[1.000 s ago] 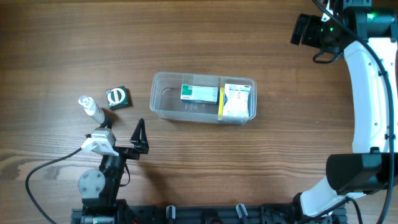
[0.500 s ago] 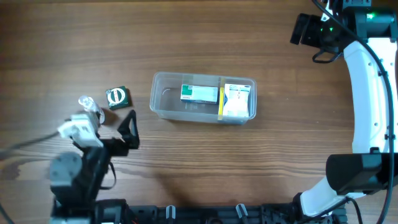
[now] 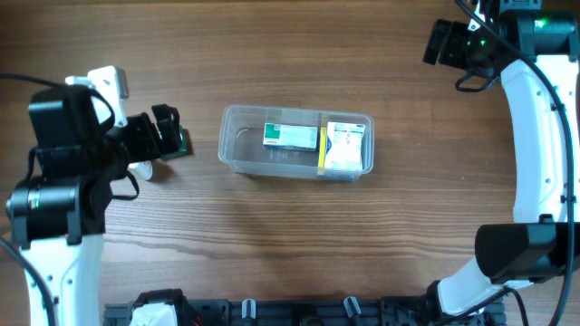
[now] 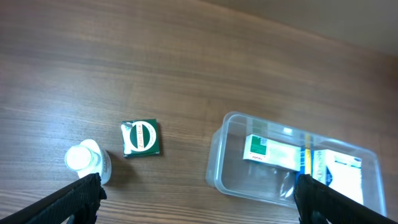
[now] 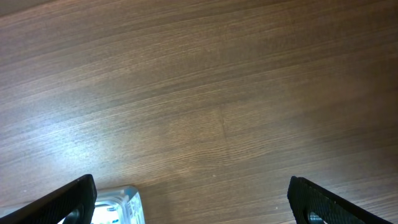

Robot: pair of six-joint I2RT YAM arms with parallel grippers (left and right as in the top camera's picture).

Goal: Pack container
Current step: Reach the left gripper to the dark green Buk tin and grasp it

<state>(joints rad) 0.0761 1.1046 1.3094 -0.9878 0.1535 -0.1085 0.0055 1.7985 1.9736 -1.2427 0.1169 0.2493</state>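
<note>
From above, the left claw (image 3: 159, 132) hangs over the bench (image 3: 272, 235). The container (image 3: 228, 156) stands apart from it, toward the middle, and holds three boxes: one green-and-white box (image 3: 290, 136), one thin yellow-and-blue box and one white box (image 3: 345, 145). The right claw (image 3: 442, 43) is far beyond the container and touches nothing.

In the left wrist view, the claw's fingers (image 4: 81, 196) stand wide apart with nothing between them. Ahead of the claw lie one small green box (image 4: 141, 137) with a white oval mark and one white bottle (image 4: 84, 159), which is near the left finger. The container is before the right finger. The printing is too small to read.

In the right wrist view, the claw is spread wide and empty. Only a corner of the container shows, beside its left finger.
</note>
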